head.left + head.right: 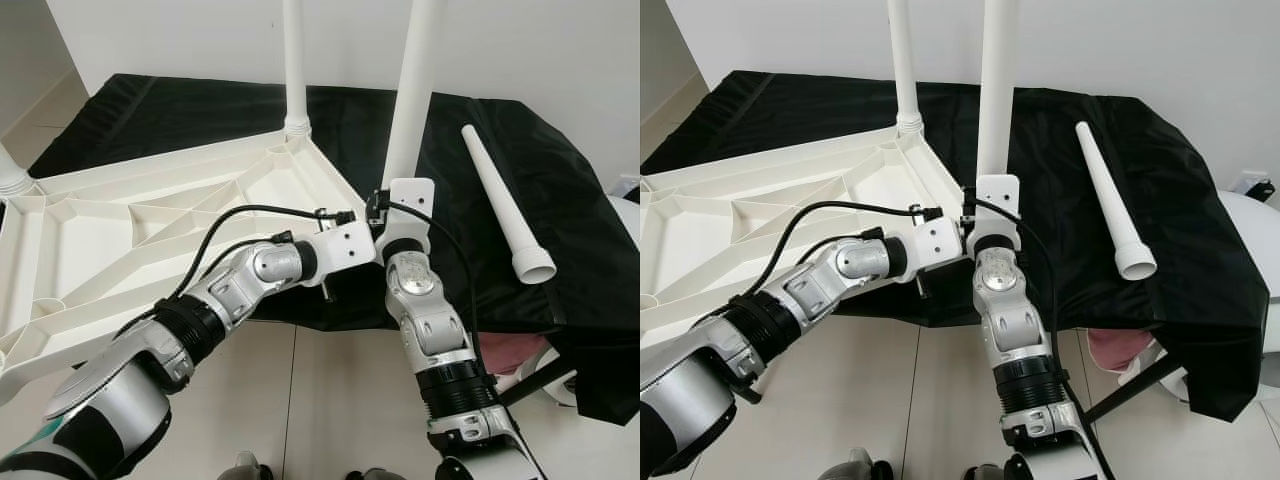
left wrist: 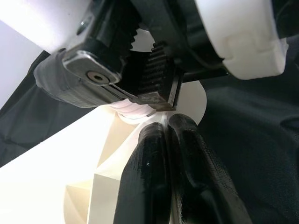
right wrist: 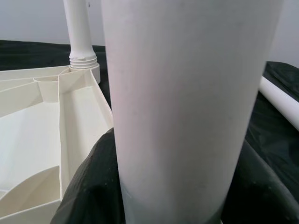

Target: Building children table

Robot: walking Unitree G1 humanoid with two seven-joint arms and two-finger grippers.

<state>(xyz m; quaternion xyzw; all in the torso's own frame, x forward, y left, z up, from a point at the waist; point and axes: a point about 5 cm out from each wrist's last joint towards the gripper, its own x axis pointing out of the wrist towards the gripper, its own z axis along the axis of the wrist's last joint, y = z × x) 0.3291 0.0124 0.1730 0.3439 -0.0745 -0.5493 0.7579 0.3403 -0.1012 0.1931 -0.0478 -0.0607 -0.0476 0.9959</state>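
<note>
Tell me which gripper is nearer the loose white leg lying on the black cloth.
Right. The right gripper holds an upright leg, with the loose leg lying just to its right. The left gripper sits farther left by the tabletop corner.

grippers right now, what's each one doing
left gripper: shut, holding the rim, by the corner of the upside-down tabletop.
right gripper: at the upright table leg; open or shut cannot be told.

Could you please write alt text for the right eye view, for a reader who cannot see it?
The robot's right arm holds a white plastic table leg upright beside the corner of an upturned white ribbed plastic tabletop on a black cloth. One leg already stands in another corner, another white leg lies loose, and the left arm reaches in alongside.
</note>
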